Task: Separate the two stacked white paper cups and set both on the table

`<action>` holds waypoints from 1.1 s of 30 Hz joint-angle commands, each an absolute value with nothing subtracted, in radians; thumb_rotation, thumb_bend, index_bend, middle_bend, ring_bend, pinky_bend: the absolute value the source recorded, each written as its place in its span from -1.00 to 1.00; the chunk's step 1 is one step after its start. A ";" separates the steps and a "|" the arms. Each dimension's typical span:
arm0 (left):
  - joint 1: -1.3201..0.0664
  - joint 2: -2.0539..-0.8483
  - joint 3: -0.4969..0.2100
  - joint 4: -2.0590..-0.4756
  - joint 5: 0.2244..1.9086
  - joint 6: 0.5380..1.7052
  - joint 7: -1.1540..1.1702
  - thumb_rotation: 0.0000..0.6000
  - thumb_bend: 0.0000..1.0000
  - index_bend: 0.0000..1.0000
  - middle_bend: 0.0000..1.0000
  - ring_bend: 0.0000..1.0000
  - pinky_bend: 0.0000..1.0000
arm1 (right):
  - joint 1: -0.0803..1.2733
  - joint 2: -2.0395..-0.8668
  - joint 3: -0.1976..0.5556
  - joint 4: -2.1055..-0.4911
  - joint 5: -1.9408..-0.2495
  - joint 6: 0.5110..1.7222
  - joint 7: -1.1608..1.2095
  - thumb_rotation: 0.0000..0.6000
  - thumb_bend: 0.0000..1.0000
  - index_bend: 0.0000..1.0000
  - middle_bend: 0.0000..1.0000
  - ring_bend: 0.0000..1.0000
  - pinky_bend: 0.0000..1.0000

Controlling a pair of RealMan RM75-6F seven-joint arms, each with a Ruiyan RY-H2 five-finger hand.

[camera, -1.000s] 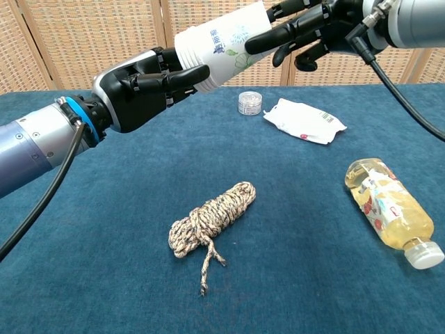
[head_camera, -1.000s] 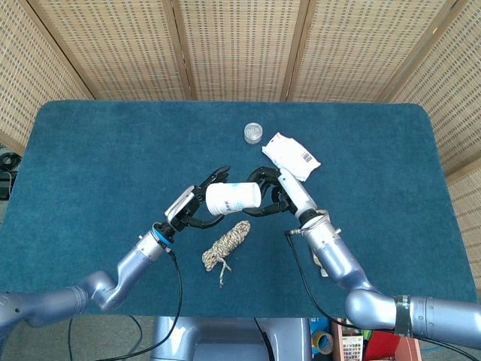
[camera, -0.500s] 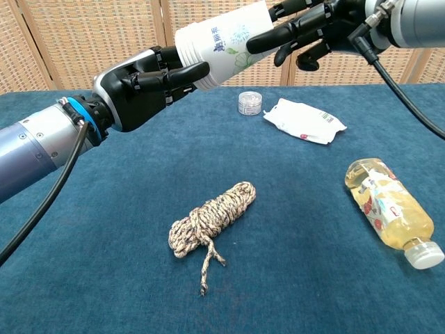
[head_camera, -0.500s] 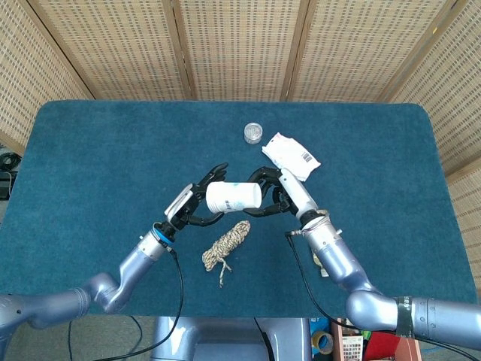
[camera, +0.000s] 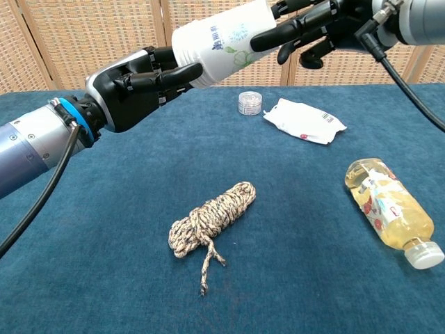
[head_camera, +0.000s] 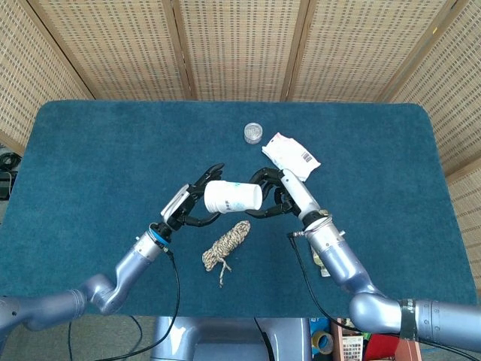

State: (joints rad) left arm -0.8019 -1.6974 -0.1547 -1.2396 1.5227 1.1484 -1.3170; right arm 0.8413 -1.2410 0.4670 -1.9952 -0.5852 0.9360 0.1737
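Head view shows the stacked white paper cups lying sideways in the air between the two hands, well above the table. The left hand grasps the rim end, its fingers wrapped around the cup wall; the right hand has its fingers curled over the base end. In the chest view the cups sit a little higher and further left than half a second ago, and the left hand has drawn slightly back along its own arm while the right hand has barely shifted. No gap between an inner and outer cup can be made out, so the pair reads as still nested; the pull apart seems only to be starting. Below the left hand lies a coil of rope; beneath the right hand lie a small jar, a white packet and a bottle.
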 commanded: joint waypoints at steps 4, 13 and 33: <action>-0.792 -1.691 -0.148 -1.240 1.525 1.150 -1.317 1.00 -0.29 0.47 -0.99 -1.00 -1.00 | 0.830 -1.228 0.470 -2.002 -0.590 0.942 0.180 1.00 -0.40 0.56 0.37 0.17 0.67; -0.783 -1.676 -0.146 -1.243 1.533 1.157 -1.319 1.00 -0.29 0.47 -0.99 -1.00 -1.00 | 0.818 -1.219 0.470 -1.985 -0.586 0.936 0.197 1.00 -0.40 0.56 0.37 0.17 0.67; -0.725 -1.585 -0.113 -1.258 1.492 1.120 -1.242 1.00 -0.29 0.47 -0.98 -1.00 -1.00 | 0.763 -1.200 0.446 -1.921 -0.609 0.939 0.227 1.00 -0.40 0.56 0.37 0.17 0.67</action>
